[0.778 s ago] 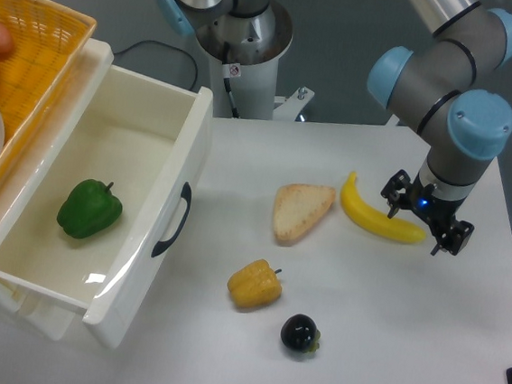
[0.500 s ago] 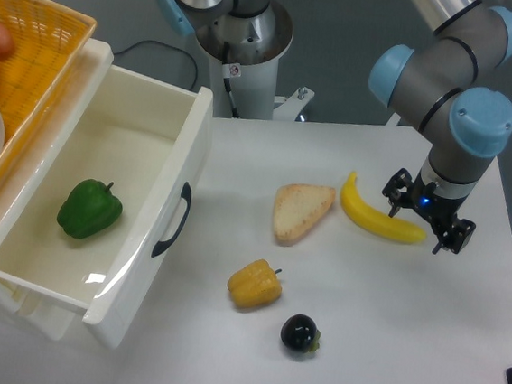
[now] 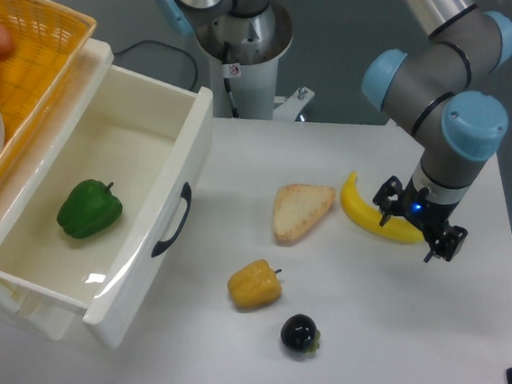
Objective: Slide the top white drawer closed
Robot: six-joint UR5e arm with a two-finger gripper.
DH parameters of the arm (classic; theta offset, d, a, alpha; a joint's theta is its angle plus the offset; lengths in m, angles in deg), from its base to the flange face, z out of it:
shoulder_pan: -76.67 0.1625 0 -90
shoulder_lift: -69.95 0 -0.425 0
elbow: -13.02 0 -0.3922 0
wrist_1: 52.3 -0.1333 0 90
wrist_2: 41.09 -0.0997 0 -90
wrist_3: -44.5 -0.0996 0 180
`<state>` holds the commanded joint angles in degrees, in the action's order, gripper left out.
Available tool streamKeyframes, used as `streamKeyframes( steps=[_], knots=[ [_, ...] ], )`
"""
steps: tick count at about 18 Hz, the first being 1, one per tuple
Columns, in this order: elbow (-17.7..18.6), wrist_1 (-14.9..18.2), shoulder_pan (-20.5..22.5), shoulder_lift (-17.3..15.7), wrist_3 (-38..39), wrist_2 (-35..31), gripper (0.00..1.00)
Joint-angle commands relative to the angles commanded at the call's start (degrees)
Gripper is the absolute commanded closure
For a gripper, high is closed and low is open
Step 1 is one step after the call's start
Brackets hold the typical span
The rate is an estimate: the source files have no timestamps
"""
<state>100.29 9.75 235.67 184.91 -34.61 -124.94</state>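
Table (image 3: pixel 458 357): white top, carries everything; the arm comes in over its right side.
Drawer (image 3: pixel 128 198): the upper of two, standing pulled well out at the table's left edge, its front panel angled toward the middle of the table. Black handle (image 3: pixel 173 220) sits mid-front. Nothing closed yet.
Basket (image 3: pixel 33 53): orange wicker, on the cabinet top at the far left corner, overhanging the drawer's back. Not my concern.
Green pepper (image 3: pixel 89 210): lying inside the drawer; it should ride along when pushed.
Claw (image 3: pixel 413 227): spread open, holding nothing, hovering high over the banana (image 3: pixel 376 218) near the right edge, well apart from the drawer.
Clutter between: bread slice (image 3: pixel 300 211), yellow pepper (image 3: pixel 254 284), a small dark fruit (image 3: pixel 299 333).
My plan: lift clear of the banana, cross above the food, drop in just right of the front panel.
Contact: I'd press flat beside the handle, near mid-height, so the box doesn't twist.
Push: slow, straight along the runners, toward the left.
Risk: an off-centre shove could jam it.
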Motion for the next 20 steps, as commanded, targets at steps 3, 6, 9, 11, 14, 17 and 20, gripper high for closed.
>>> streamKeyframes(
  steps=[3,6,9,11,14,17,20],
  knots=[
    [0.62,0.17,-0.09,-0.09,5.78,4.21,0.00],
    [1.67,0.17,-2.37,0.09,9.75,5.01,0.00],
    [2.38,0.17,-3.77,0.09,10.28,7.02,0.01],
    [2.64,0.44,-4.48,-0.26,13.35,9.66,0.13],
    [3.25,0.53,-6.58,-0.53,18.36,13.35,0.37],
    [3.25,0.96,-7.47,-0.62,21.88,18.10,0.52],
    [3.25,1.93,-11.15,-1.14,26.09,18.37,0.63]
  ],
)
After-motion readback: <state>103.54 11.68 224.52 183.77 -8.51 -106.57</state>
